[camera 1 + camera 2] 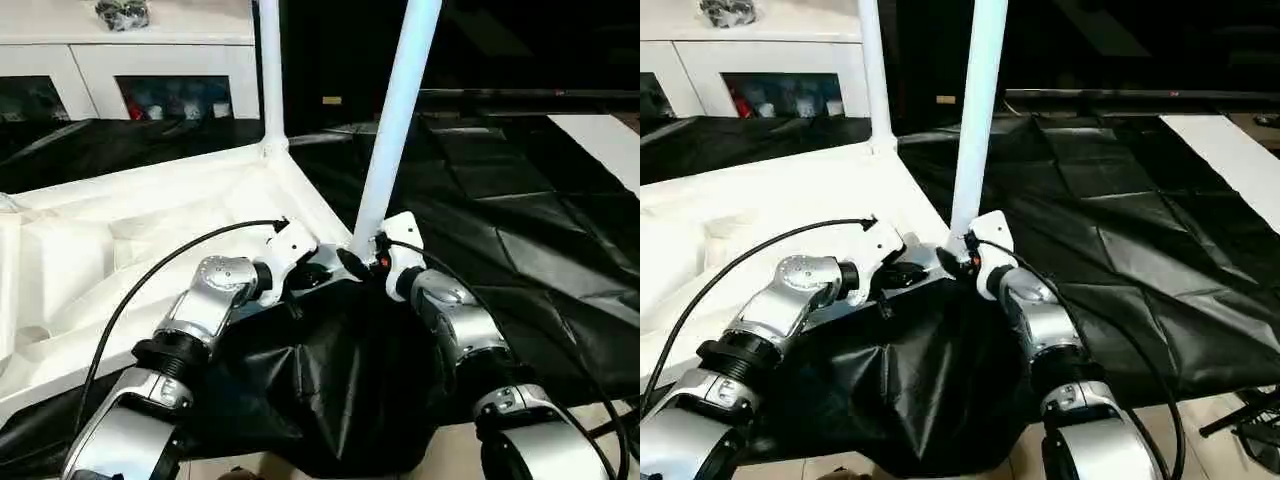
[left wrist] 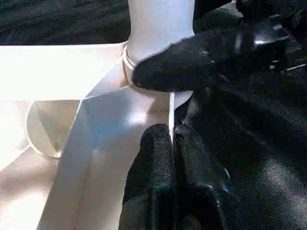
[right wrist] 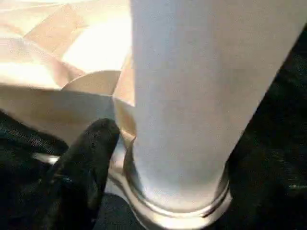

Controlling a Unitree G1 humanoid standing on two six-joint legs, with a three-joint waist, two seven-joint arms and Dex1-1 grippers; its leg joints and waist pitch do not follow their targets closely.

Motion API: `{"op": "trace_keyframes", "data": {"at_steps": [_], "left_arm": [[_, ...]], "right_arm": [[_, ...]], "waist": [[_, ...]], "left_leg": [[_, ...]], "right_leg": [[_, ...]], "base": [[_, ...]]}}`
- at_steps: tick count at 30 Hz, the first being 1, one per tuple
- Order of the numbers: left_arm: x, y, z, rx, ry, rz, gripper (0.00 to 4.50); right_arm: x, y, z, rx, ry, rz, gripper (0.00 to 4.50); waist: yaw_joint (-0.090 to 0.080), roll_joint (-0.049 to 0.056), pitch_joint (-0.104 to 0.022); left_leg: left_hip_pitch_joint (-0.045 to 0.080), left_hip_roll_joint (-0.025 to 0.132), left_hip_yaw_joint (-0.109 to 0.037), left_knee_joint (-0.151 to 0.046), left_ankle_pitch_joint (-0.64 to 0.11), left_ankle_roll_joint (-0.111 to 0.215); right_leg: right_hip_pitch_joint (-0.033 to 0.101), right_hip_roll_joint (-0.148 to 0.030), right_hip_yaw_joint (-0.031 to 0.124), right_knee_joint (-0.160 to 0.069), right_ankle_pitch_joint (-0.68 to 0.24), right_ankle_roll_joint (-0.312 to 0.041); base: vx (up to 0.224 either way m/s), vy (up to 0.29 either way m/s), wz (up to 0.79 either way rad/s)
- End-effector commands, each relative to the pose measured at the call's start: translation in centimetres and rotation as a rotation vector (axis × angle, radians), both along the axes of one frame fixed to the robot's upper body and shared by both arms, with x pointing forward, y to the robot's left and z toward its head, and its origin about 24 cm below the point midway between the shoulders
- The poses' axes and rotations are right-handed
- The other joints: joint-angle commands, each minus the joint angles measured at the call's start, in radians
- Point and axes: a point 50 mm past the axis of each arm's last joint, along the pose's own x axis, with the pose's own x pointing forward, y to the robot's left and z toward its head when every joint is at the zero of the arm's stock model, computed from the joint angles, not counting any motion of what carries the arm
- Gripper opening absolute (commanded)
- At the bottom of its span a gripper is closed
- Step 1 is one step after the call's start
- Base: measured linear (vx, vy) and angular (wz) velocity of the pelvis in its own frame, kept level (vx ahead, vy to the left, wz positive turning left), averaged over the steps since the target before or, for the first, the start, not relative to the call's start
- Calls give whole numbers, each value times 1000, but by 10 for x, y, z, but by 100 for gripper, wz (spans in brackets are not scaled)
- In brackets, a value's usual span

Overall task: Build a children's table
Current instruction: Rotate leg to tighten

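The children's table lies upside down, its white top (image 1: 120, 230) on a black sheet. One white leg (image 1: 270, 70) stands upright in the far corner socket. A second leg (image 1: 395, 130) rises from the near corner socket (image 3: 177, 211), leaning slightly right. My left gripper (image 2: 171, 134) is shut on the thin rim (image 2: 171, 108) of the top, just beside that near socket. My right gripper (image 1: 372, 252) is at the base of the near leg, one finger on either side of it. One finger (image 3: 88, 163) stands a little off the leg's collar, so the gripper looks open.
A white cabinet with glass doors (image 1: 150, 60) stands behind the table top. The black sheet (image 1: 520, 220) covers the work table to the right and bunches up (image 1: 320, 390) under my forearms. A white panel (image 1: 605, 140) lies at the far right.
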Motion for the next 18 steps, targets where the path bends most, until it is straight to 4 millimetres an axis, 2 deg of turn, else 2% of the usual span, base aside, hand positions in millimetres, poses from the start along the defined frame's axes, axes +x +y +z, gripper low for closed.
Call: {"op": "trace_keyframes", "data": {"at_steps": [1,6,7,8,9,10,11,12,13,14,15,17,18], "left_arm": [[5,-6,5,-25,-49,45,0],[5,-2,3,-40,-46,107,0],[5,-1,3,-43,-49,110,0],[5,-1,3,-43,-49,110,0],[3,1,3,-63,-41,112,55],[2,2,4,-72,-38,110,55],[1,3,5,-82,-36,107,55],[-3,8,8,-124,-25,109,55],[-4,10,9,-132,-24,110,58],[-4,10,9,-132,-24,110,79],[-10,18,13,-166,-20,111,92],[-13,21,15,-180,-19,110,98],[-25,32,20,-208,4,104,109]], "right_arm": [[-9,9,6,31,-14,160,361],[-20,-32,19,15,-45,244,361],[-24,-43,23,18,-46,263,361],[-24,-43,23,18,-46,263,361],[-30,-55,29,24,-47,289,370],[-32,-57,30,28,-43,301,370],[-34,-60,31,31,-39,313,370],[-39,-62,32,35,-33,345,370],[-40,-62,32,36,-31,351,370],[-40,-62,32,36,-31,351,370],[-39,-58,32,50,-34,341,370],[-38,-55,32,57,-38,335,370],[-35,-48,32,89,-43,317,370]], "waist": [[-1,-2,-56],[2,-6,-55],[4,-3,-55],[4,-5,-55],[3,-3,-58],[1,-5,-58],[3,-3,-59],[1,-3,-62],[1,-4,-64],[-1,-4,-63],[-5,-6,-64],[-7,-5,-64],[-6,-5,-61]], "left_leg": [[23,66,-33,-67,-274,7],[14,63,-33,-63,-249,34],[14,63,-34,-62,-247,39],[14,63,-34,-62,-246,45],[10,63,-36,-60,-224,53],[11,62,-34,-59,-219,57],[12,63,-35,-57,-213,59],[8,65,-35,-54,-189,70],[7,65,-33,-52,-175,77],[7,64,-32,-51,-169,83],[7,63,-31,-49,-166,92],[3,66,-33,-50,-151,90],[10,64,-28,-49,-166,91]], "right_leg": [[26,-82,53,-87,-245,-157],[33,-81,50,-86,-219,-155],[35,-81,50,-87,-222,-152],[36,-80,50,-88,-219,-150],[37,-80,48,-83,-192,-161],[39,-78,48,-84,-180,-164],[38,-80,47,-82,-167,-173],[42,-80,46,-73,-109,-202],[43,-80,46,-70,-80,-212],[40,-77,46,-69,-63,-220],[39,-77,43,-69,-62,-231],[41,-81,43,-64,-48,-243],[32,-75,42,-72,-79,-242]], "base": [[0,0,0],[0,0,0],[0,0,0],[0,0,0],[0,0,0],[0,0,0],[0,0,0],[0,0,0],[0,0,0],[0,0,0],[0,0,0],[0,0,0],[0,0,0]]}}
